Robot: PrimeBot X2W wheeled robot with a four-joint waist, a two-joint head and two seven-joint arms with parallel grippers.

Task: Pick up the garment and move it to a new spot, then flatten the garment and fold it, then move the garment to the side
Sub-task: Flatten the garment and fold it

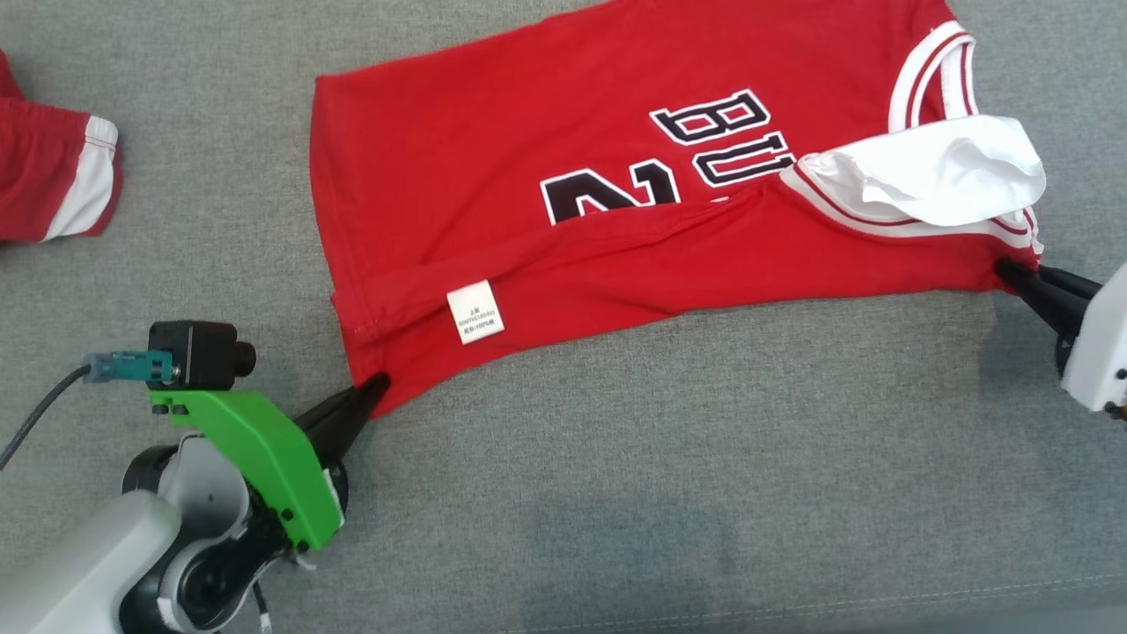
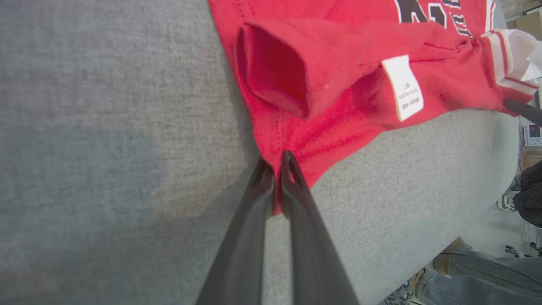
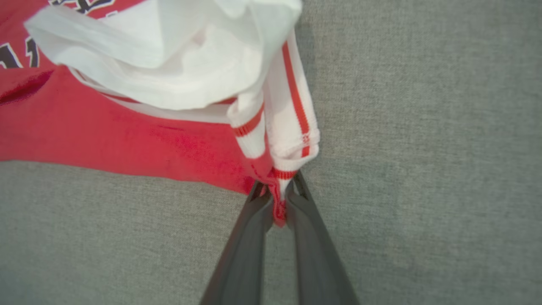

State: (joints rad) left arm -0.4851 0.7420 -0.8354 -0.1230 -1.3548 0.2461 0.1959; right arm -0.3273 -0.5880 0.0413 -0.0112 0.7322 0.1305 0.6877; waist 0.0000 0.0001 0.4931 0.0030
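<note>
The garment [image 1: 546, 132] is a red jersey with white short sleeves, black lettering and white-and-red trim, spread on the grey surface with its near edge folded over and a white care label [image 1: 475, 312] showing. My left gripper [image 1: 374, 387] is shut on the jersey's near left hem corner [image 2: 277, 186], the cloth pinched between its dark fingers. At the right, my right gripper [image 1: 1008, 269] is shut on the near right corner by the striped armhole trim [image 3: 277, 203]. A white sleeve bulges out at the armhole.
Another red-and-white piece of clothing [image 1: 53, 167] lies at the far left edge. Grey fabric surface [image 1: 660, 458] stretches in front of the jersey. In the left wrist view, a person's jeans-clad legs [image 2: 474, 275] stand beyond the table edge.
</note>
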